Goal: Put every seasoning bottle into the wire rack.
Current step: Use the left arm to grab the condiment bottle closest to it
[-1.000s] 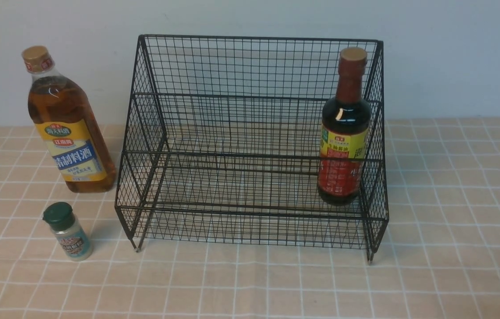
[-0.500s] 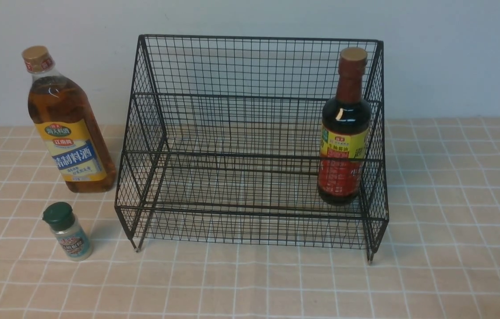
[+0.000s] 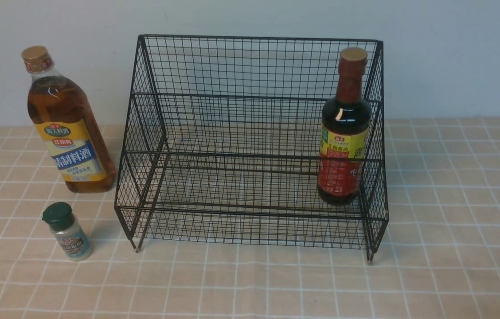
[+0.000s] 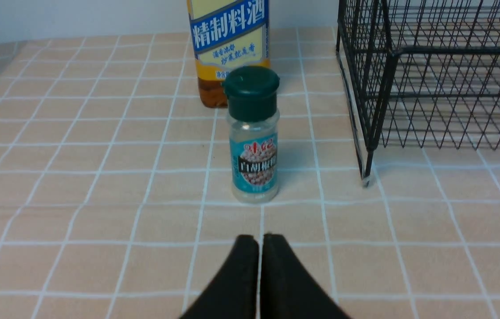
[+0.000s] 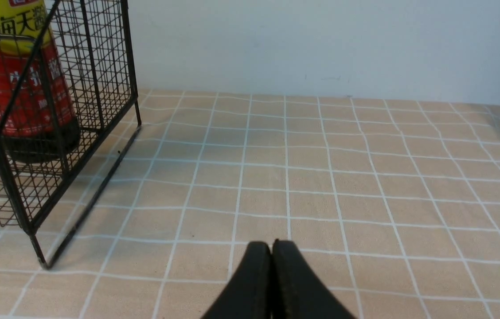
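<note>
Dark sauce bottle [image 3: 344, 133] stands in wire rack [image 3: 241, 154]; left fingers [image 4: 241, 283], right fingers [image 5: 252, 283] closed.

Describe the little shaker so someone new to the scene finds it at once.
Find the big black wire rack on the checked cloth. Outside it on the robot's left stands a tall amber bottle, and the shaker stands just in front of that. It is the smallest bottle, the only one with a green cap and teal label.
</note>
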Robot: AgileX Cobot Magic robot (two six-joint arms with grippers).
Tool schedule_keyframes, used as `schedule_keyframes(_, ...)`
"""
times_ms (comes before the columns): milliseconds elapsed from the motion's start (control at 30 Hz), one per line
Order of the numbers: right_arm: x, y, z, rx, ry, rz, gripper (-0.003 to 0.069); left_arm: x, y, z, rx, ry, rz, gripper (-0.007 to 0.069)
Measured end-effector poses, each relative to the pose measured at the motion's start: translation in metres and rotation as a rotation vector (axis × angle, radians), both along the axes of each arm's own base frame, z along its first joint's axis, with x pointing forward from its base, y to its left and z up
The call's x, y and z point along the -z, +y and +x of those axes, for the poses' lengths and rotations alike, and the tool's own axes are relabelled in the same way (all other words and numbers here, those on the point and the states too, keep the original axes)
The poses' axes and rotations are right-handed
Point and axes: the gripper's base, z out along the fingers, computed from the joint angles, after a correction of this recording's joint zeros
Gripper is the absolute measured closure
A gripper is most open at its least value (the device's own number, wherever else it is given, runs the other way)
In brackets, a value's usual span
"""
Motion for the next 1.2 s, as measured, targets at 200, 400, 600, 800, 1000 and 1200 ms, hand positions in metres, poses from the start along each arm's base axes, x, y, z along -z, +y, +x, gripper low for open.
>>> schedule_keyframes(200, 0.000, 0.000, 0.000, 0.000, 0.000, 0.000, 0.0672, -0.023, -0.001, 0.003, -0.028, -0.243, -0.354, 0.0631)
schedule_keyframes(400, 0.000, 0.000, 0.000, 0.000, 0.000, 0.000, 0.0672, -0.046, 0.004, 0.000, -0.043, -0.504, -0.424, 0.0631)
schedule_keyframes(600, 0.000, 0.000, 0.000, 0.000, 0.001, -0.002, 0.0672, -0.078, 0.011, -0.013, -0.049, -0.811, -0.502, 0.0631)
schedule_keyframes(800, 0.000, 0.000, 0.000, -0.001, 0.001, -0.004, 0.0672, -0.143, 0.003, -0.022, 0.010, -0.736, -0.357, 0.0631)
schedule_keyframes(1000, 0.000, 0.000, 0.000, -0.001, 0.001, -0.004, 0.0672, -0.160, -0.006, 0.017, 0.010, -0.062, -0.245, 0.0631)
schedule_keyframes(1200, 0.000, 0.000, 0.000, -0.001, 0.001, -0.004, 0.0672, -0.143, -0.010, 0.083, -0.021, 0.766, -0.171, 0.0631)
